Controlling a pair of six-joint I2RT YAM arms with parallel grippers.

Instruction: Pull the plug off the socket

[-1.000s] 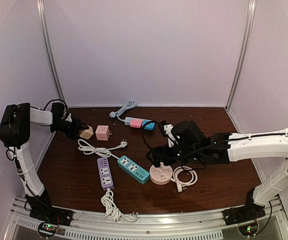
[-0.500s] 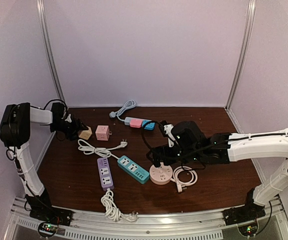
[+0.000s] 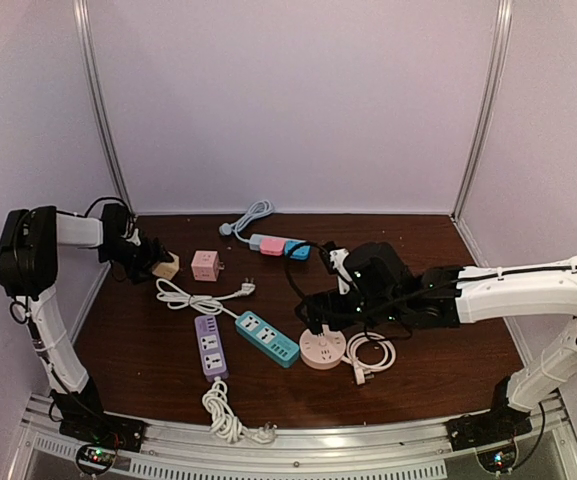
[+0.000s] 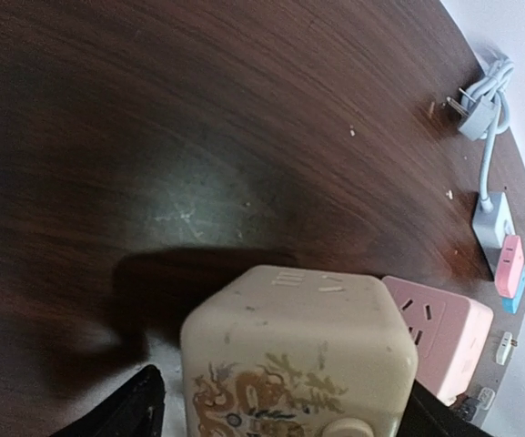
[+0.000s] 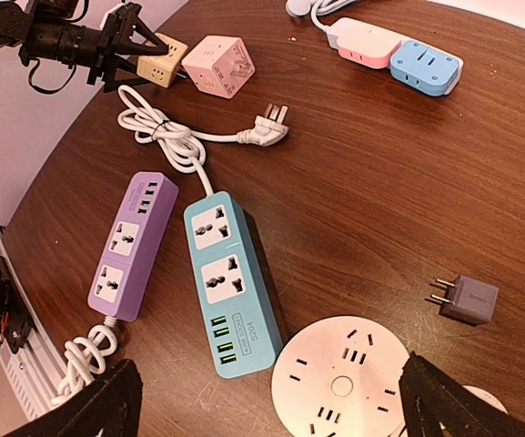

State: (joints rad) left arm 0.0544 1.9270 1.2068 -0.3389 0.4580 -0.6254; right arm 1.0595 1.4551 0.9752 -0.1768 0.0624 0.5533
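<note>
My left gripper (image 3: pixel 151 262) is at the far left of the table, shut on a cream cube socket (image 3: pixel 168 266) with a dragon print. In the left wrist view the cube (image 4: pixel 298 346) fills the space between my fingers (image 4: pixel 144 405). A pink cube socket (image 3: pixel 206 265) with plug prongs stands just right of it, also in the left wrist view (image 4: pixel 439 332). My right gripper (image 3: pixel 318 315) is open and empty above a round pink socket (image 5: pixel 353 382). A small grey plug (image 5: pixel 467 300) lies loose on the table right of that socket.
A teal power strip (image 5: pixel 230 282) and a purple one (image 5: pixel 130 246) lie at the front middle. A white cable with its plug (image 5: pixel 269 123) runs between them and the cubes. A pink-and-blue strip (image 3: pixel 280 246) lies at the back. A coiled white cable (image 3: pixel 370 352) lies beside the round socket.
My left gripper has shifted slightly to the left with the cream cube, away from the pink cube. The right arm has not moved.
</note>
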